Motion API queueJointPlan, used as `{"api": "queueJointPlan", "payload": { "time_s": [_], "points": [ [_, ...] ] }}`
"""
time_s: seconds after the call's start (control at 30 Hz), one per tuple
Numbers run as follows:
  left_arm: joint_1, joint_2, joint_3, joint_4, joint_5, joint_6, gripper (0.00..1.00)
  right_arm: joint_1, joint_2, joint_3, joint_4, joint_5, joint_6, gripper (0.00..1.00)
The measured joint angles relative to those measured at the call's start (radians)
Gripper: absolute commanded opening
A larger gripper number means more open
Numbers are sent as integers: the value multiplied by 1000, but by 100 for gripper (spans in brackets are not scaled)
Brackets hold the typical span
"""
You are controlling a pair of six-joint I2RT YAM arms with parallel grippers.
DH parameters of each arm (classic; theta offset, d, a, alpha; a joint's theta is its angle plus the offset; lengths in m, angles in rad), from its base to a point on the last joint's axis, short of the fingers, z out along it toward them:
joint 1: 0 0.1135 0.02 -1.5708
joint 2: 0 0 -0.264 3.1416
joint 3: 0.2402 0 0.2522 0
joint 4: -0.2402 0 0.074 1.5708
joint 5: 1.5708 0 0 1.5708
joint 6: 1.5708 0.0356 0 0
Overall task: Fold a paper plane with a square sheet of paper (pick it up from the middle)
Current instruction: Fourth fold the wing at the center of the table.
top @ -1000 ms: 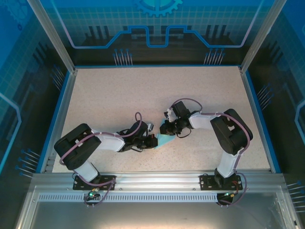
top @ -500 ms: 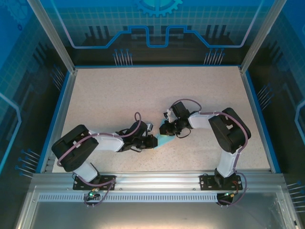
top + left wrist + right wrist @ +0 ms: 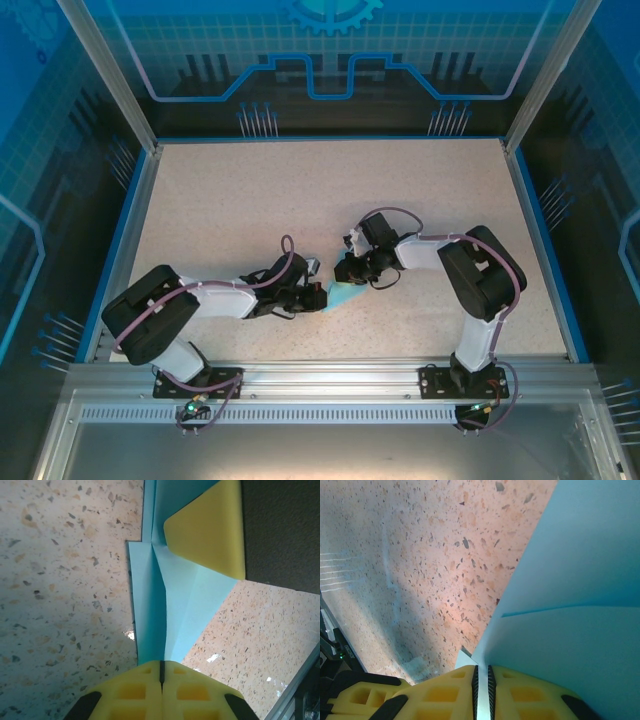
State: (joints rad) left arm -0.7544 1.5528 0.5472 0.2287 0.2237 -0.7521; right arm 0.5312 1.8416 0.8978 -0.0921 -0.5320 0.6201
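A thin light-blue paper sheet (image 3: 343,296), already partly folded, is seen on the speckled beige table (image 3: 300,200), in the near middle part, between the two arms. It is held from both sides.

The left gripper (image 3: 312,296) is placed at the left end of the sheet. In the left wrist view its yellow fingers (image 3: 130,690) are pressed fully together, and a raised fold of the paper (image 3: 185,605) runs straight into the seam between them, so the left gripper (image 3: 161,666) is clenched on the paper. A sharp dark crease is seen along this fold, and flat layers are spread to its left and right on the table.

The right gripper (image 3: 352,272) is placed over the upper middle part of the sheet. In the right wrist view only a narrow slit is left between its yellow fingers (image 3: 530,695), and a pale edge of the paper (image 3: 570,630) is seen inside the slit. The right gripper (image 3: 481,672) is therefore grasping the paper. One yellow pad (image 3: 210,530) of it is also seen in the left wrist view, lying on the upper part of the sheet.
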Motion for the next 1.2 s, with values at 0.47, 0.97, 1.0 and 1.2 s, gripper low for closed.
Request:
{"api": "queueJointPlan", "payload": {
  "time_s": [0.47,0.97,1.0,1.2],
  "points": [
    [0,0,18,-57,-21,2,2,0,5,0,8,-7,0,17],
    [0,-182,40,-242,-60,15,20,0,5,0,8,-7,0,17],
    [0,-187,50,-246,-60,19,21,0,5,0,8,-7,0,17],
    [0,-116,116,-224,-1,45,20,0,5,0,8,-7,0,18]
  ]
}}
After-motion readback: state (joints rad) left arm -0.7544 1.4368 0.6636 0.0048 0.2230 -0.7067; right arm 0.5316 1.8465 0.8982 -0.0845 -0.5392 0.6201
